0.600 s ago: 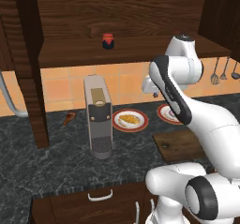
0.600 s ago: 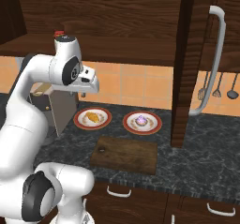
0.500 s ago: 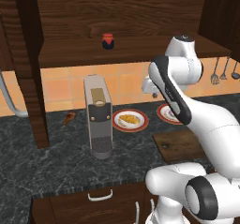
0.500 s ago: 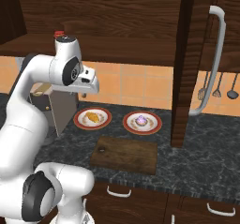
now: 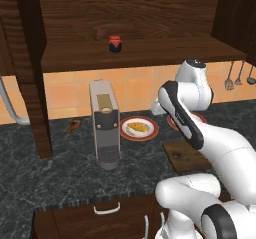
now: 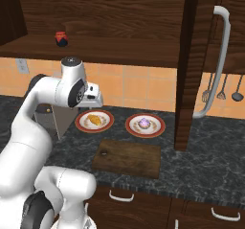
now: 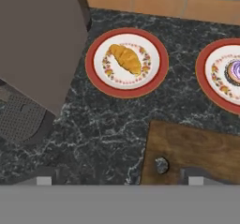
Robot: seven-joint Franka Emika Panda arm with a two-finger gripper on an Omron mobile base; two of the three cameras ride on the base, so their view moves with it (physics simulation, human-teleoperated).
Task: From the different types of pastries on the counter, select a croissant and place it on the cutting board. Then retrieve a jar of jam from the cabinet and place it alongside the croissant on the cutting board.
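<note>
The golden croissant [image 7: 125,59] lies on a red-rimmed white plate [image 7: 101,80], also seen as the croissant [image 5: 139,128] [image 6: 94,120]. My gripper [image 7: 121,178] hovers high above the counter [image 6: 201,166], open and holding nothing, nearer than the croissant plate and over the left edge of the cutting board [image 7: 197,148]. That dark wooden cutting board [image 5: 187,155] [image 6: 127,157] lies bare. The purple-frosted cupcake [image 6: 145,123] [image 7: 234,70] sits on a second plate to the right. The red-lidded jar of jam [image 5: 115,43] [image 6: 61,38] stands on the cabinet shelf [image 5: 150,50].
A tall grey coffee machine [image 5: 104,123] [image 7: 37,40] stands just left of the croissant plate. Dark cabinet side panels [image 5: 32,78] [image 6: 189,70] hang down on both sides. Utensils [image 6: 220,86] hang on the tiled wall at the right.
</note>
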